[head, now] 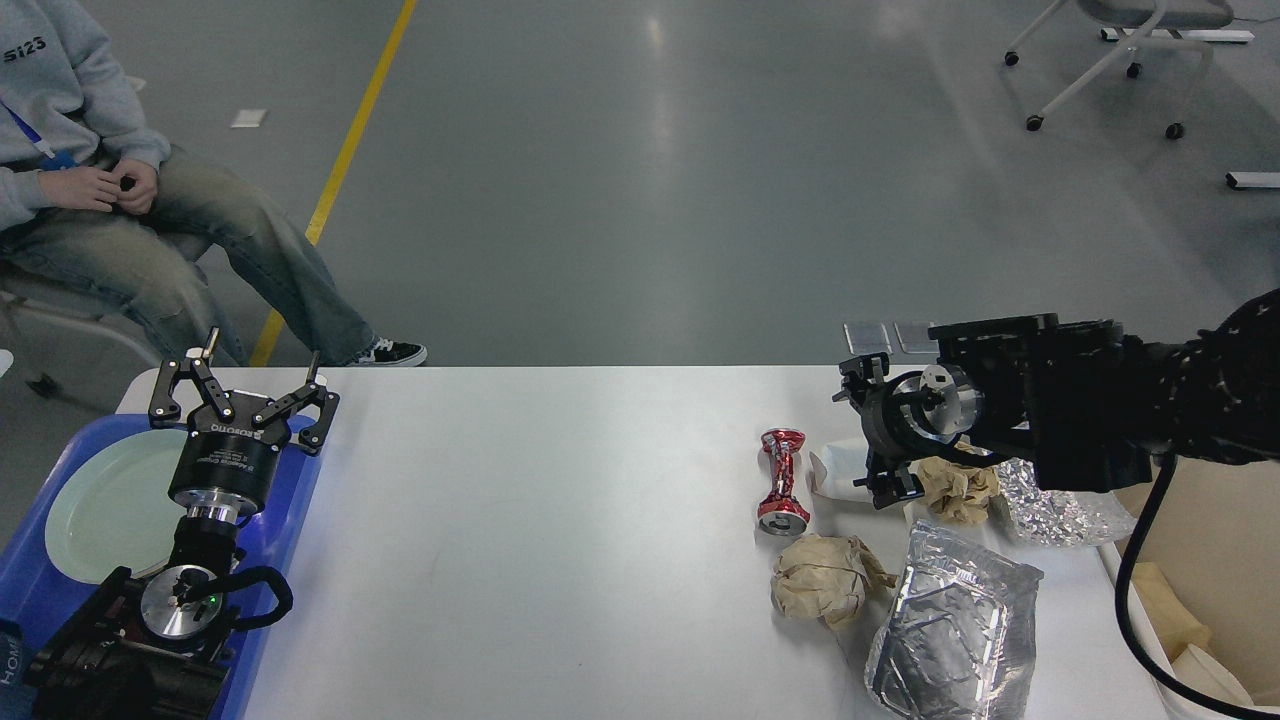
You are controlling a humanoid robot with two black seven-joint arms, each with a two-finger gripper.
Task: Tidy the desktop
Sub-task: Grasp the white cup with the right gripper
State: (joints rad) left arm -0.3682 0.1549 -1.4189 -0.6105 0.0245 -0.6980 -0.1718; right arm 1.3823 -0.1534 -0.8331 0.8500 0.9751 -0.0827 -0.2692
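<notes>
The white desktop [550, 520] holds litter on its right half: a crushed red can [783, 482], a white paper cup [832, 470] on its side, two crumpled brown paper balls [825, 580] [958, 492], a crinkled foil wrapper [1050, 510] and a flattened foil tray [950, 640]. My right gripper [868, 432] reaches in from the right, low over the cup, its fingers apart above and below the cup's right end; the right part of the cup is hidden behind it. My left gripper [250, 388] is open and empty above the blue tray [290, 500].
A pale green plate [95, 505] lies in the blue tray at the left edge. A beige bin [1215, 545] with some litter stands at the right edge, partly behind my right arm. A seated person [120, 200] is beyond the far left corner.
</notes>
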